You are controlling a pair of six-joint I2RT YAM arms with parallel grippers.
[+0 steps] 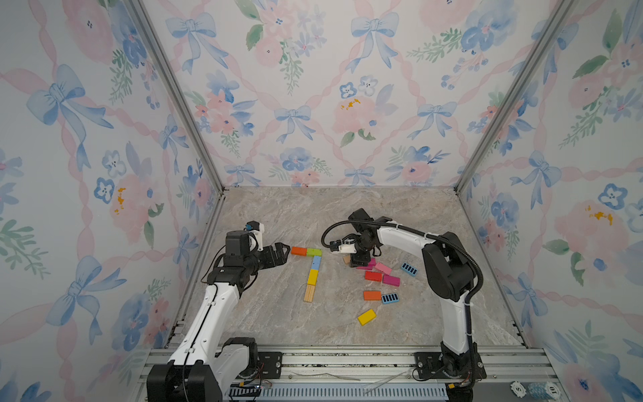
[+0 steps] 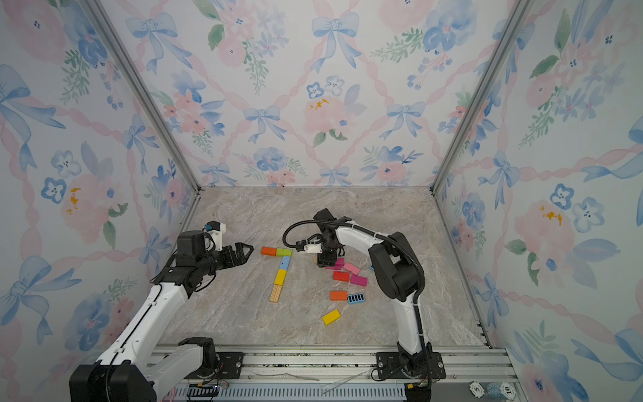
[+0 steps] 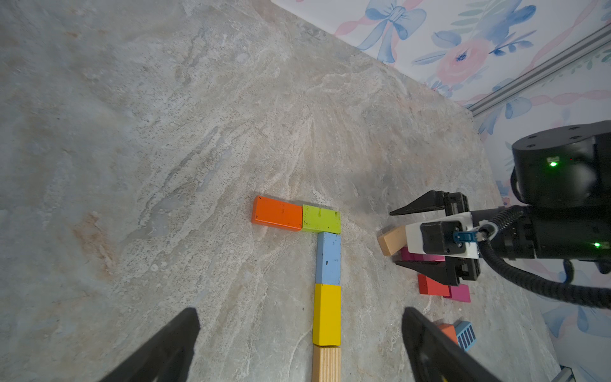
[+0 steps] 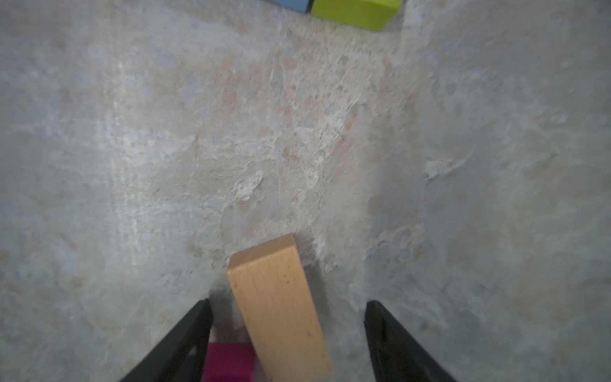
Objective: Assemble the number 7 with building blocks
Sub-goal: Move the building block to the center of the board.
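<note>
Already the number 7 (image 3: 327,258) lies flat on the marble table (image 1: 271,313), between the two arms. Its top bar is an orange block (image 1: 299,251) and a green block (image 1: 314,252) set end to end. From under the green one the stem runs toward the robot: a light blue block (image 1: 316,262), a yellow block (image 1: 312,277) and a lined wooden block (image 1: 309,293), each touching the next.

The left gripper (image 1: 286,255) hovers just beside the orange end of the bar. Its jaws are spread wide and hold nothing; in the left wrist view the stem passes between the two fingers (image 3: 178,337).

The right gripper (image 4: 287,301) hangs over the loose pile on the other side of the 7. Its jaws are apart on either side of a tan block (image 4: 277,304), with a gap showing on each side, so nothing is gripped. The tan block sits tilted, one end propped on a magenta block (image 4: 228,362) and the other on the table.

Near it lie the other loose pieces: a pink block (image 1: 383,268), a red block (image 1: 373,276) touching a second magenta block (image 1: 391,280), a spare orange block (image 1: 372,295) just beside a striped blue block (image 1: 390,298), another striped blue block (image 1: 409,269) near the right arm, and a spare yellow block (image 1: 366,317) lying apart, nearest the robot.
</note>
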